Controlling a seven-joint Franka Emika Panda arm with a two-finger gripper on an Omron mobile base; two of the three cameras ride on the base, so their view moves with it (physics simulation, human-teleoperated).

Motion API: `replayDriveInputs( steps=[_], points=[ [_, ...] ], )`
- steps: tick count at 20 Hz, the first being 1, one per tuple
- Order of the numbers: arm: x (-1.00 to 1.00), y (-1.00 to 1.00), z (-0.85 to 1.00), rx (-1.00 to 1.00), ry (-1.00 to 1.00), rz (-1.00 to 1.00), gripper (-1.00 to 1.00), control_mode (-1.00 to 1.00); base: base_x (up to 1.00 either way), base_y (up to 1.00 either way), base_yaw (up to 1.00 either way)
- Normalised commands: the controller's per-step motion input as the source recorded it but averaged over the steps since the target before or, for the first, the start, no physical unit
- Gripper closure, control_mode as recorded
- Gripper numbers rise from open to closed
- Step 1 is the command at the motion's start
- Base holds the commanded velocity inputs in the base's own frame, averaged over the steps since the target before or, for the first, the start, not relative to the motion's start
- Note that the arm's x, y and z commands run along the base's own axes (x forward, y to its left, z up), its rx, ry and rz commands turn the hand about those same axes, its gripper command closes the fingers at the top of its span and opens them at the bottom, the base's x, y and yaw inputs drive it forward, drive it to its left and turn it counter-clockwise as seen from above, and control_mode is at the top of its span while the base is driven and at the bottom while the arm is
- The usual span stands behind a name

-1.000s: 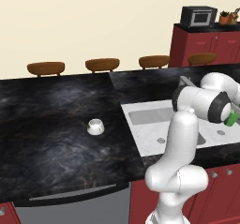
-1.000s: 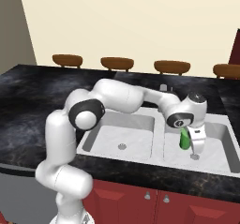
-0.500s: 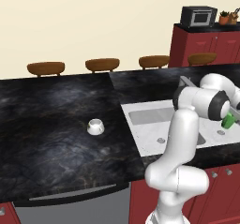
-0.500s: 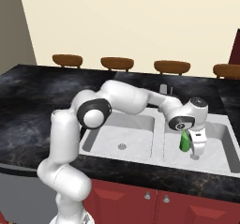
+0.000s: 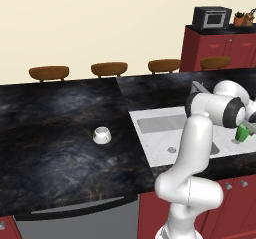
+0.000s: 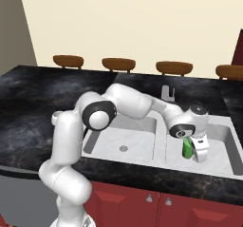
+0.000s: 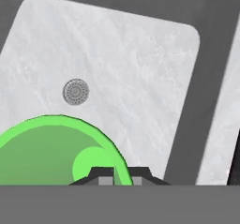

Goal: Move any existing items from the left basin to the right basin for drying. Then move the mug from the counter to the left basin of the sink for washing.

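Green plastic marked the cup (image 6: 188, 147), which hung clamped by its rim between the closed fingers of the gripper (image 6: 193, 151) over the right basin (image 6: 228, 143) of the sink (image 6: 159, 122). From the hand camera, the cup's (image 7: 51, 150) open mouth lay to the left of the dark fingertips (image 7: 104, 174), which pinched its rim on the right side; the pale marbled floor and round metal drain (image 7: 76, 91) of that basin (image 7: 140, 63) lay beneath it. From the left base camera, the cup (image 5: 242, 132) showed just past the arm's wrist, above the sink's far end. The left basin (image 6: 118, 138) stood beside it, with its own small drain (image 6: 124, 148) visible. The mug (image 5: 102, 135), squat and whitish with a dark mouth, stood upright on the black veined counter (image 5: 55, 133), well apart from the sink (image 5: 160, 133) and to its left. A grey faucet (image 6: 168, 92) rose at the sink's back rim.
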Motion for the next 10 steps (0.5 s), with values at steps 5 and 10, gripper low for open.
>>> replayDriveInputs(
  steps=[5, 10],
  points=[
    [0.01, 0.0, -0.27, -0.03, 0.0, 0.04, 1.0, -1.0, 0.0, 0.0, 0.0],
    [0.0, 0.0, -0.26, 0.0, 0.0, 0.03, 1.0, -1.0, 0.0, 0.0, 0.0]
  ],
)
